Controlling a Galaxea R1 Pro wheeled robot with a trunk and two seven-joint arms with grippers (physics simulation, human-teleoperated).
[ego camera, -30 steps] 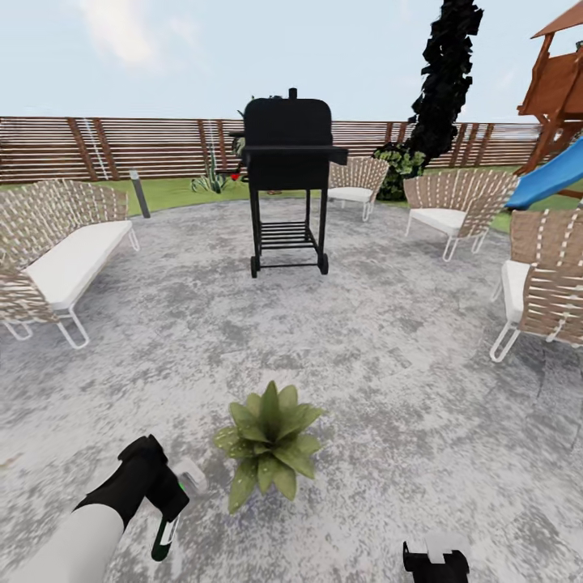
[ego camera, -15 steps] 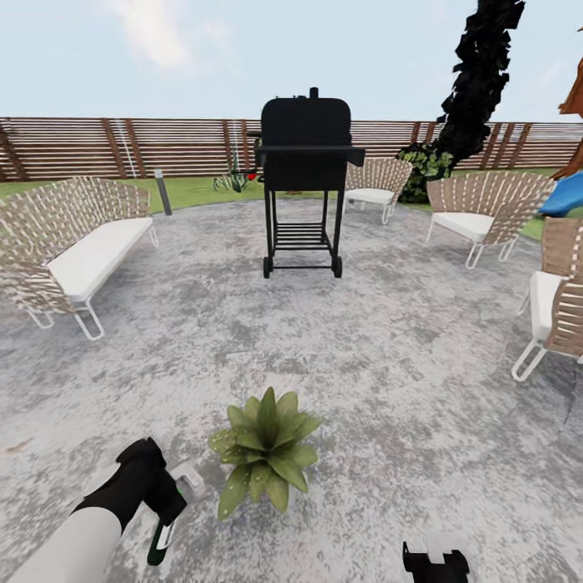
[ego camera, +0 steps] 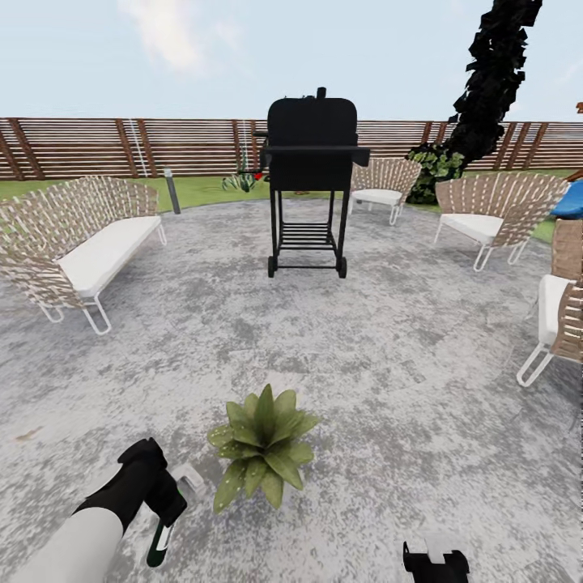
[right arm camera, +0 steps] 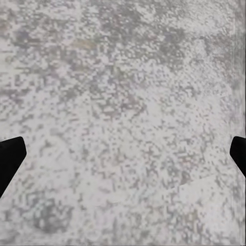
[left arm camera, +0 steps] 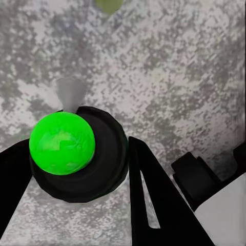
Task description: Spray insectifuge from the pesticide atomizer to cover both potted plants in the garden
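One potted plant (ego camera: 261, 445), a low rosette of broad green leaves, stands on the grey paved circle (ego camera: 389, 364) of the garden, just in front of me. Pale specks of insectifuge (ego camera: 230, 479) dot its near-left leaves. My left gripper (ego camera: 168, 504) is shut on the pesticide atomizer (ego camera: 160, 541), whose white head (ego camera: 191, 481) points toward the plant from its left. In the left wrist view the atomizer's dark round body (left arm camera: 105, 159) with its bright green mark (left arm camera: 61, 143) sits between the black fingers (left arm camera: 154, 205). My right gripper (ego camera: 436, 563) hangs low at the right; its fingertips (right arm camera: 10, 159) stand wide apart over bare paving.
A black grill (ego camera: 310, 174) stands mid-circle ahead. A woven sofa (ego camera: 81, 243) is at the left, woven chairs (ego camera: 494, 214) at the back and right. A slatted wooden fence (ego camera: 121, 146), a lawn strip and a dark tree (ego camera: 494, 73) lie beyond.
The whole picture has slid rightward, so the camera has turned a little left. The plant sits at about the same height in view. Both arms hold the same pose, atomizer still gripped.
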